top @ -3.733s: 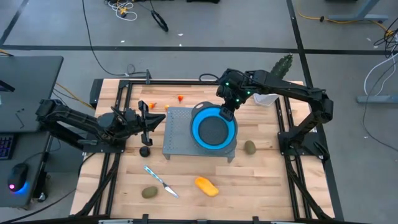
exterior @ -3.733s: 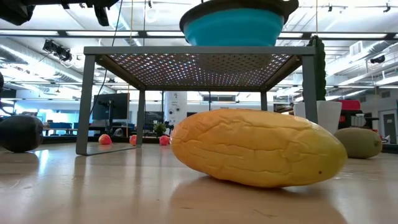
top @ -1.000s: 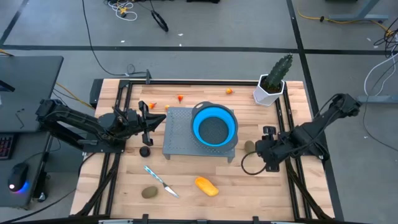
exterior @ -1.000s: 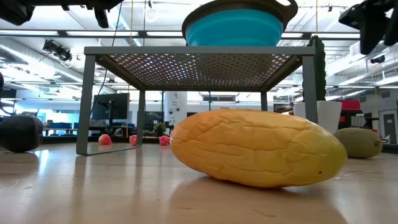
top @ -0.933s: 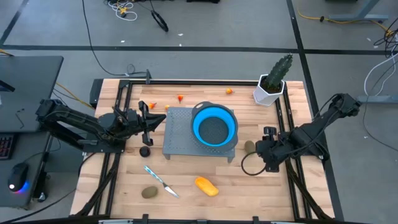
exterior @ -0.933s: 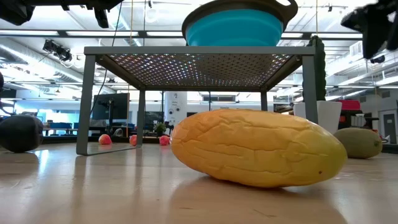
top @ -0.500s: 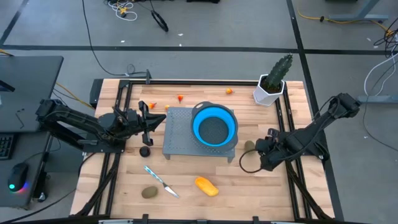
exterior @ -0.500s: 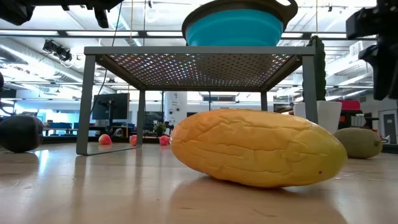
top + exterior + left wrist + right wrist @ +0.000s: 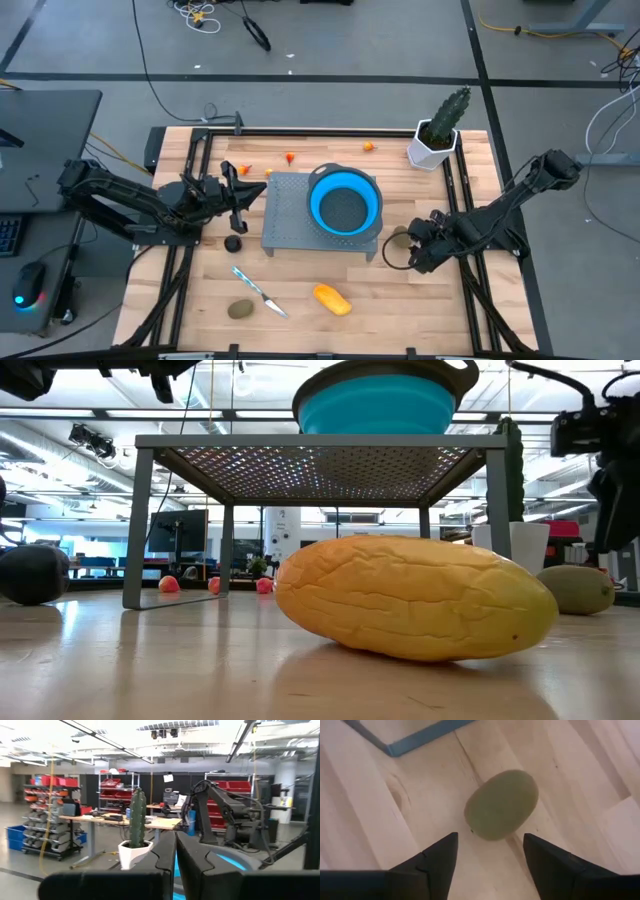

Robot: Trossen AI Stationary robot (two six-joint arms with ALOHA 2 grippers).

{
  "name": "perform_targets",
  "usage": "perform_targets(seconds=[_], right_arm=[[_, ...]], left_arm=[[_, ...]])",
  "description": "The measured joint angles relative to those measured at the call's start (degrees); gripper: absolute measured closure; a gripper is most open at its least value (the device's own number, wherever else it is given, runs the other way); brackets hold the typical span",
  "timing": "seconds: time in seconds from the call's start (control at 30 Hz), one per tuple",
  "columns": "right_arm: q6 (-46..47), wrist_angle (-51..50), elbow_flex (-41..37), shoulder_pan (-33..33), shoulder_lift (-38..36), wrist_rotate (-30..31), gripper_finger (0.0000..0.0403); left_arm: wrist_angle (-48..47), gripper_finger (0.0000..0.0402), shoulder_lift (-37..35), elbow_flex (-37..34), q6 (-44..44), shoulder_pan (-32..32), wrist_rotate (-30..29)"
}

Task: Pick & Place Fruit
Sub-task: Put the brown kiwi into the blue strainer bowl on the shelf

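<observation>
An olive-brown fruit (image 9: 501, 805) lies on the wooden table right of the grey stand. My right gripper (image 9: 490, 845) hangs just above it, pointing steeply down and open, touching nothing; in the high view the gripper (image 9: 410, 250) partly covers this fruit (image 9: 399, 236). A yellow-orange oval fruit (image 9: 332, 298) lies near the front edge, a second olive fruit (image 9: 240, 310) front left, and a dark round one (image 9: 232, 243) left of the stand. Tiny orange and red pieces (image 9: 290, 157) lie at the back. My left gripper (image 9: 175, 855) waits shut, in the air at the table's left (image 9: 243, 195).
A blue bowl (image 9: 345, 203) sits on a grey perforated stand (image 9: 285, 215) mid-table. A knife with a light blue handle (image 9: 258, 288) lies front left. A potted cactus (image 9: 437, 138) stands at the back right. Black frame rails (image 9: 462, 215) run along the table's sides.
My right gripper has come down toward the olive fruit right of the stand, shifting toward the table's right and front, and its wrist has rolled. The fruits have not moved.
</observation>
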Motion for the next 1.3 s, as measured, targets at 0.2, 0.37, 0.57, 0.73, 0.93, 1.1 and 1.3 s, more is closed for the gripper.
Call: perform_targets(seconds=[0.2, 0.37, 0.57, 0.73, 0.93, 1.1, 1.3], right_arm=[[0.6, 0.3, -0.1, -1.8, 0.0, 4.3, 0.0114], [5.6, 1.3, -0.1, -2.4, 0.0, 7.9, 0.0089], [9.7, 6.2, -2.5, -2.5, 0.0, 8.9, 0.0073], [12.5, 13.2, -7.3, -2.5, 0.1, 8.9, 0.0071], [17.3, 11.8, -8.9, -2.5, 0.1, 10.7, 0.0071], [17.4, 11.9, -9.1, -2.5, 0.4, 12.3, 0.0071], [17.5, 15.6, -11.3, -2.5, 1.7, 12.1, 0.0071]], left_arm=[[1.5, 0.038, 0.0, 0.0, 2.7, 0.0, -2.3], [3.7, 0.038, 0.0, 0.0, 5.4, 0.0, -3.2], [8.3, 0.038, 0.0, 0.0, 10.7, 0.0, -3.5], [14.2, 0.038, 0.0, 0.0, 16.5, 0.0, -3.6], [17.3, 0.038, -0.1, 0.0, 20.3, 0.2, -3.6], [17.3, 0.038, 0.0, 0.0, 20.6, 1.9, -3.2], [20.3, 0.038, 0.0, 0.0, 22.1, 5.4, -0.3]])
